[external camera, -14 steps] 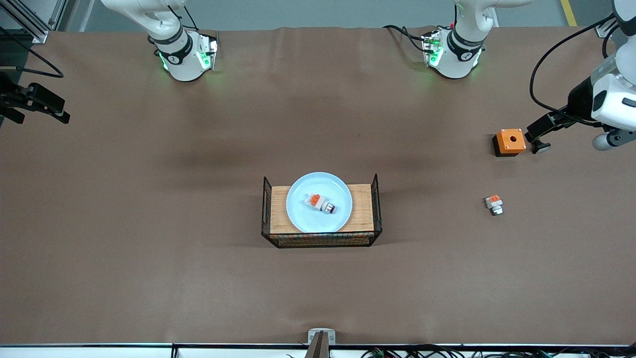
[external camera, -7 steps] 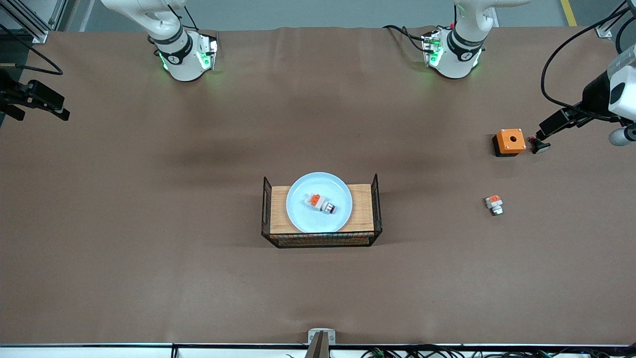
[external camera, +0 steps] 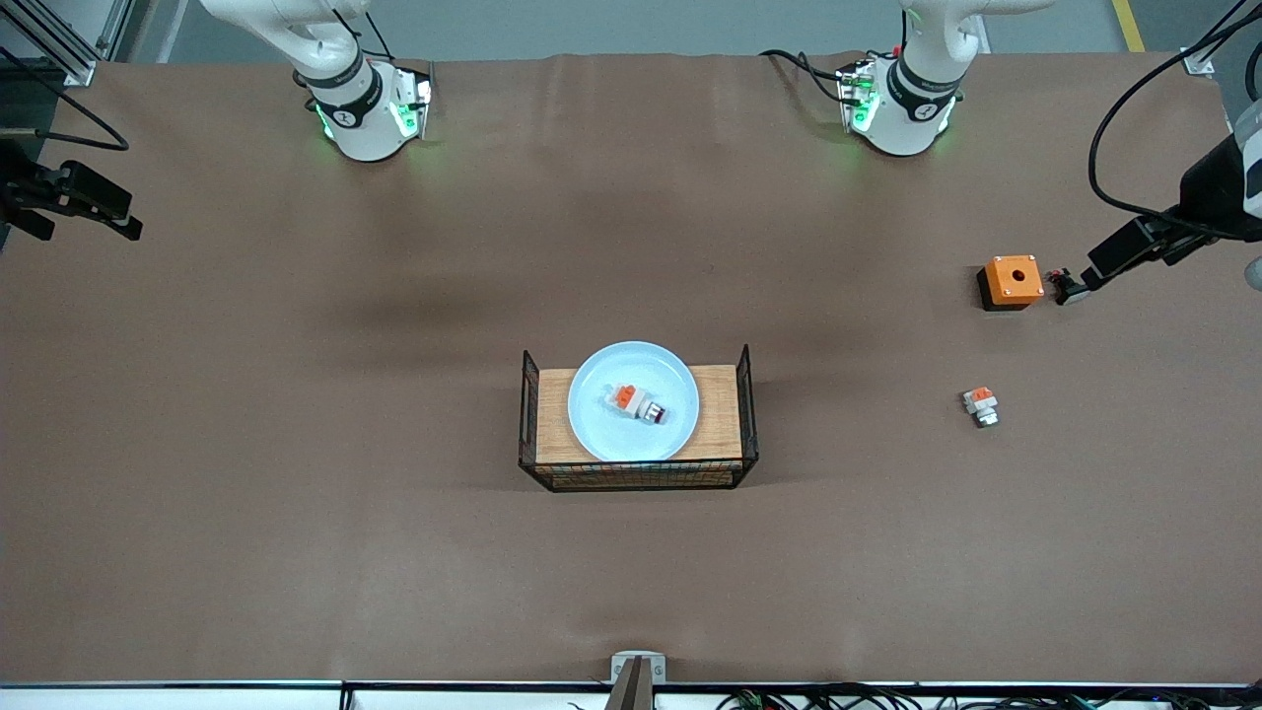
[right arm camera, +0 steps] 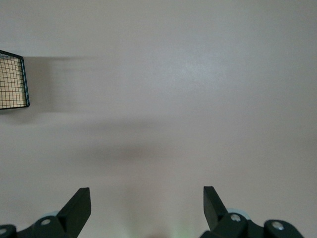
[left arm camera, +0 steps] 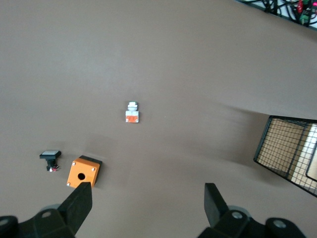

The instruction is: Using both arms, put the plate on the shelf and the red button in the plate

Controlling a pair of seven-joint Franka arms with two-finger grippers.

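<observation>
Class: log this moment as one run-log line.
plate: on rack | red button: in plate | left gripper: open, empty | right gripper: open, empty

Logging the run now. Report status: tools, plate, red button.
Left tool open, empty, over the table's left-arm end. Right tool open, empty, over the right-arm end. Red button lies in plate, plate on the wire rack's wooden top. Nothing in the way.
</observation>
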